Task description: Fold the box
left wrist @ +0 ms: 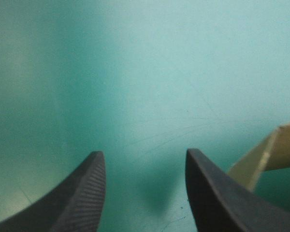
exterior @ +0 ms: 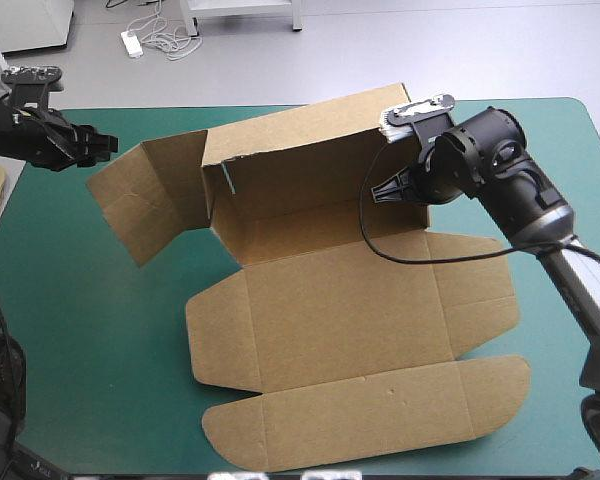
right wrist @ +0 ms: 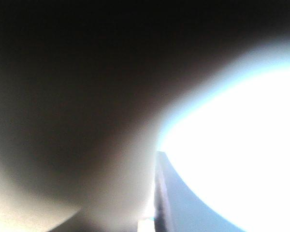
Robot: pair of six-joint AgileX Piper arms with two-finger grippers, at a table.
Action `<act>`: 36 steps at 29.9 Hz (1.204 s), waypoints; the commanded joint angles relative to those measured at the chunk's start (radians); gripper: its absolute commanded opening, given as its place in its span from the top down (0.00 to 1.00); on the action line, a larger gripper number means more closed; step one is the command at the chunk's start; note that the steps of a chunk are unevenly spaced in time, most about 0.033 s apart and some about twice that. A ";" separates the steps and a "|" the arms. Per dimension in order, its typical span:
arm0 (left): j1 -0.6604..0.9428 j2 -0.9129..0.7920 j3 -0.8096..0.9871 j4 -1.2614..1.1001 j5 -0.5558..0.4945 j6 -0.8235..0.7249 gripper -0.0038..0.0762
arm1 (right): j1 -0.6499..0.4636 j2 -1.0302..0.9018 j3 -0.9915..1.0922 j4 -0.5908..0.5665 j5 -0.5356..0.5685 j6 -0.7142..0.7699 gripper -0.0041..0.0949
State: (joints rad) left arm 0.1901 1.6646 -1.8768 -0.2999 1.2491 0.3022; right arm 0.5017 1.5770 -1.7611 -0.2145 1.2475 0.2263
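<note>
Teal-green cover [exterior: 90,330] with the brown box [exterior: 340,310] half raised at its middle, one gripper on it and one off.

From where I stand, the right gripper [exterior: 382,188] pinches the right end of the raised back wall [exterior: 300,165], its black fingers all but closed on the board (its own camera sees little but brown board, close up). The left gripper [exterior: 102,146] hangs over the table's far left corner with fingers well apart, holding nothing, just beside the outer edge of the splayed side flap [exterior: 145,205]. The box's base lies flat, and its rounded front flap [exterior: 370,410] nearly reaches the near edge. Bare cover lies open left and right of the base.
</note>
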 commanded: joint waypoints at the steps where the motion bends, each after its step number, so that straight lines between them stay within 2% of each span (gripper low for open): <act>1: 0.001 -0.045 -0.031 -0.041 0.023 -0.006 0.49 | -0.056 0.027 -0.055 0.129 0.000 -0.042 0.98; 9: 0.001 -0.045 -0.031 -0.041 0.035 -0.006 0.49 | -0.178 0.166 -0.055 0.364 0.000 -0.090 0.98; 20: 0.001 -0.045 -0.031 -0.043 0.042 -0.006 0.49 | -0.178 0.237 -0.053 0.377 0.002 -0.109 0.97; 25: 0.001 -0.045 -0.031 -0.043 0.042 -0.006 0.49 | -0.178 0.274 -0.053 0.328 0.000 -0.109 0.96; 31: 0.001 -0.045 -0.031 -0.043 0.042 -0.001 0.49 | -0.178 0.301 -0.053 0.296 -0.034 -0.133 0.83; 36: 0.001 -0.045 -0.031 -0.043 0.042 -0.001 0.49 | -0.178 0.270 -0.082 0.294 -0.094 -0.145 0.64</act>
State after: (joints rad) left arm 0.1901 1.6646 -1.8768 -0.3136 1.2491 0.3022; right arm 0.3300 1.9100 -1.7976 0.1013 1.2079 0.1023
